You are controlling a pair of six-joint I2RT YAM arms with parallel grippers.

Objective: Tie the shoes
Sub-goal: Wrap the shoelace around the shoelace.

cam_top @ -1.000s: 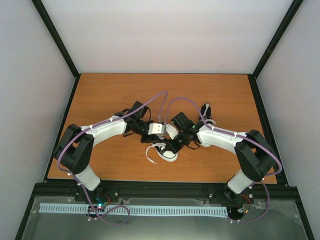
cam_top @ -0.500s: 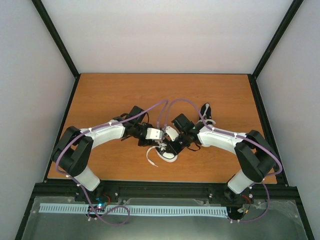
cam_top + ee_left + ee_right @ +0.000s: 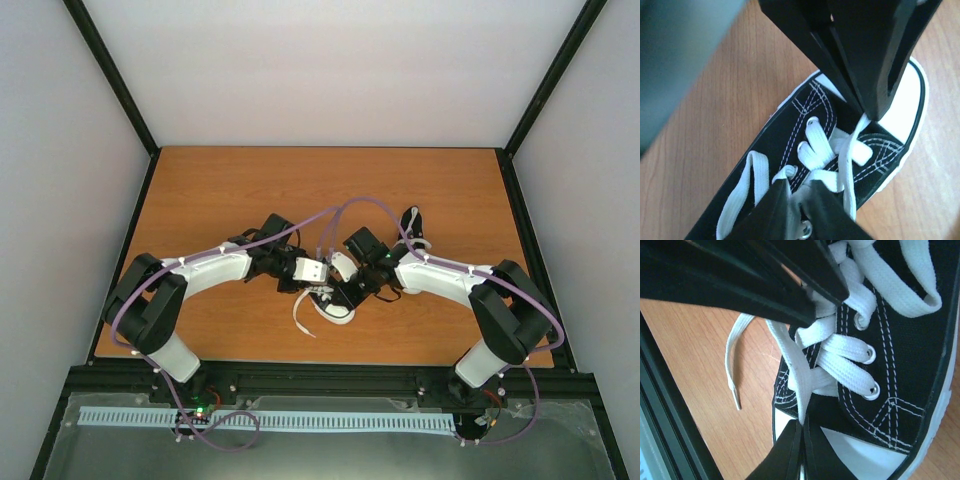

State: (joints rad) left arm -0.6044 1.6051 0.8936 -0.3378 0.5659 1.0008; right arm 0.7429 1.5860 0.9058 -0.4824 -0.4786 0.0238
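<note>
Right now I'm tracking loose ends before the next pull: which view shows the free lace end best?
The right wrist view: the free lace end lies curved on the table, tip included. The top view shows only a thin white strand beside the shoe. The left wrist view lacks its tip.

Left arm (image 3: 215, 265) and right arm (image 3: 440, 278) tip to tip over one sneaker (image 3: 338, 312), other sneaker (image 3: 412, 222) behind

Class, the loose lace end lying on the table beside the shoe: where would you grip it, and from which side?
Probably the flat stretch of the loose lace just behind its stiff tip, from above, jaws across its width: it lies on bare table, clear of the shoe.
</note>
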